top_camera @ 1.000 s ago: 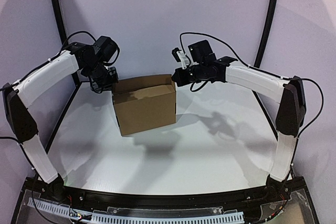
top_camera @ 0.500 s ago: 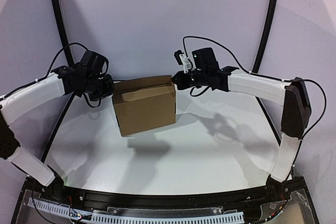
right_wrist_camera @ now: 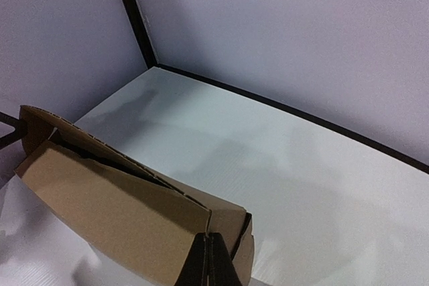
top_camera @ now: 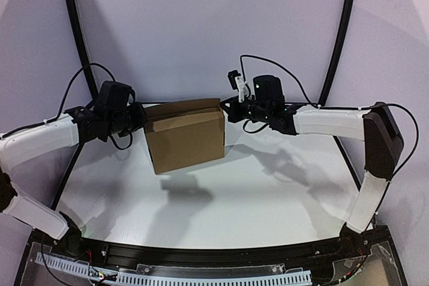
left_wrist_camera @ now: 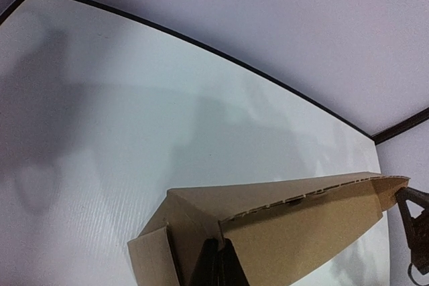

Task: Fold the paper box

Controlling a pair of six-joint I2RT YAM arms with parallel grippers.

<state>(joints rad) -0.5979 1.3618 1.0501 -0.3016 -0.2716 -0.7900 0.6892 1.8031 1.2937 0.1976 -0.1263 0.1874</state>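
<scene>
- Both arms have dropped lower; box (top_camera: 186, 135) stands between the hands, on the desk (top_camera: 281, 192).
- Left hand (top_camera: 139, 118) pinches its left top edge.
- Right hand (top_camera: 226, 108) pinches the right top corner.

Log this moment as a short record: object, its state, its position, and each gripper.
object: paper box, brown cardboard
state: formed into a box shape, lid looks slightly ajar
position: between the two arms, resting on the table, an arm's shadow lying in front of it
left gripper: shut on the box's left end
right gripper: shut on the box's right end
</scene>
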